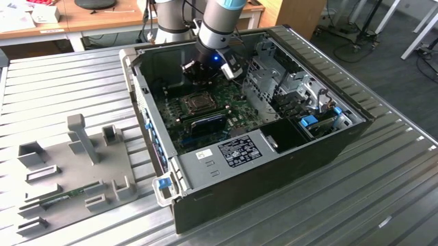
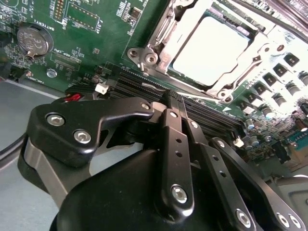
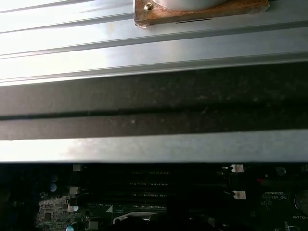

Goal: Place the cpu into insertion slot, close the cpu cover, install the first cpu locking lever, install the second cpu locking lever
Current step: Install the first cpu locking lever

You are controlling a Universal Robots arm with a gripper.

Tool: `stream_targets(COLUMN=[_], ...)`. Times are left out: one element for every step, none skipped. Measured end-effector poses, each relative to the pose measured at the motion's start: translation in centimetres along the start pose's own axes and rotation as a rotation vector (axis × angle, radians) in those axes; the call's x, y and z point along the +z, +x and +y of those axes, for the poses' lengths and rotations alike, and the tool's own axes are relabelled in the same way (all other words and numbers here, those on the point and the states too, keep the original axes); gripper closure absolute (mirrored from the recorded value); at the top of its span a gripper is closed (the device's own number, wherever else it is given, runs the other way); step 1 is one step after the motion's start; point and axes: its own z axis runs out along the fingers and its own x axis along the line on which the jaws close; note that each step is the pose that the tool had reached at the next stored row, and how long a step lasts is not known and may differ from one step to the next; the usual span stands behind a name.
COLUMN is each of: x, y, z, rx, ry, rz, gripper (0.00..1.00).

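I judged the cpu (image 2: 209,50), seated under the cpu cover (image 2: 159,45), fragile; gripper (image 2: 174,102) closed, empty.

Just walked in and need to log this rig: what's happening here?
A robot arm reaches into an open computer case on a ribbed metal table. Its gripper hovers by the memory slots, holding nothing. The cpu already sits in the insertion slot, with the cpu cover closed around it.
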Motion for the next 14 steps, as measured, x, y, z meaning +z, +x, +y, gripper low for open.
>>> stream_targets(x=[0.00, 0.01, 0.02, 0.03, 0.04, 0.06, 0.07, 0.07, 0.09, 0.10, 0.11, 0.11, 0.12, 0.12], y=[-0.05, -0.10, -0.13, -0.16, -0.19, -0.22, -0.24, -0.26, -0.28, -0.30, -0.31, -0.31, -0.32, -0.33], z=[0.00, 0.00, 0.00, 0.00, 0.02, 0.03, 0.05, 0.07, 0.11, 0.15, 0.18, 0.19, 0.20, 0.20], rx=[0.000, 0.000, 0.000, 0.000, 0.000, 0.000, 0.000, 0.000, 0.000, 0.000, 0.000, 0.000, 0.000, 0.000], ry=[-0.0001, -0.0002, -0.0002, -0.0002, -0.0002, -0.0004, -0.0003, -0.0001, 0.0000, 0.0000, 0.0000, -0.0001, -0.0002, -0.0002], rz=[0.0000, -0.0001, -0.0001, -0.0001, -0.0001, -0.0002, -0.0001, -0.0001, -0.0001, -0.0001, -0.0001, -0.0002, -0.0001, -0.0001], gripper=[0.90, 0.90, 0.90, 0.90, 0.90, 0.90, 0.90, 0.90, 0.90, 0.90, 0.90, 0.90, 0.90, 0.90])
